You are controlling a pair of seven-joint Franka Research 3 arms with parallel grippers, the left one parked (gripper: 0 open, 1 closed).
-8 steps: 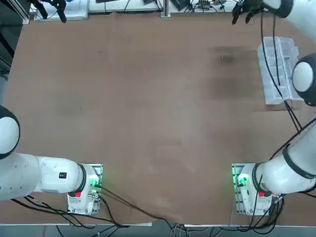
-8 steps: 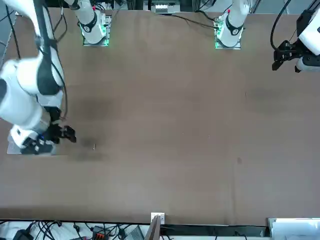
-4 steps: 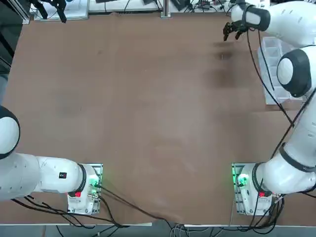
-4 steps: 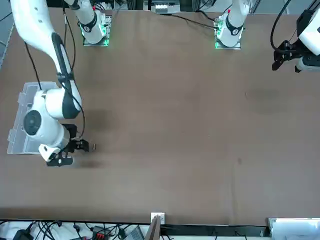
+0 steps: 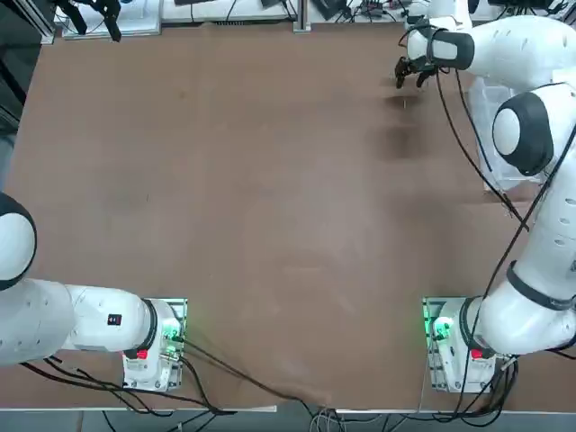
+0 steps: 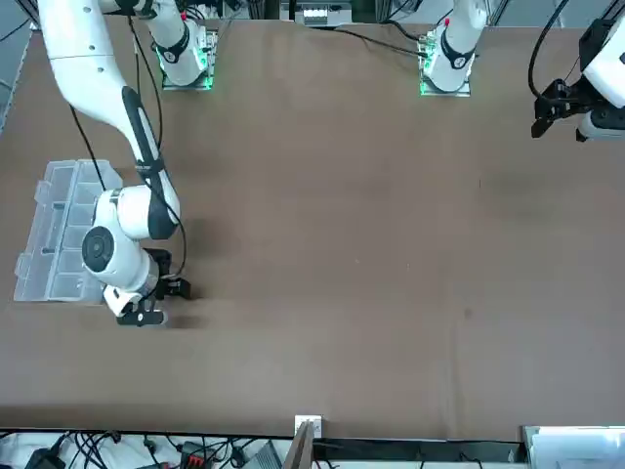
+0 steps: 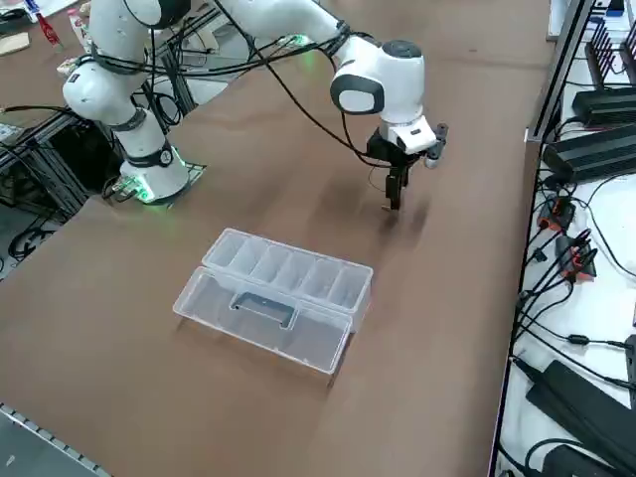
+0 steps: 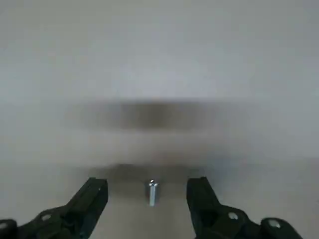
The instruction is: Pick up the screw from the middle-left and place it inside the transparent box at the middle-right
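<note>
Your right pincer (image 8: 147, 183) is spread wide with nothing in its grasp, fingers on either side of the screw (image 8: 152, 193), which rests on the counter (image 7: 109, 308). That straddle probably serves to let you close on the thin shank from both sides; centre it before you do. The transparent box (image 7: 268, 304) sits apart from the screw, likely so your descent has free room.

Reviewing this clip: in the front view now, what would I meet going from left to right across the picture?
Transparent box → right gripper, jaws open over the table → metal post at the table's edge → left arm's base.
</note>
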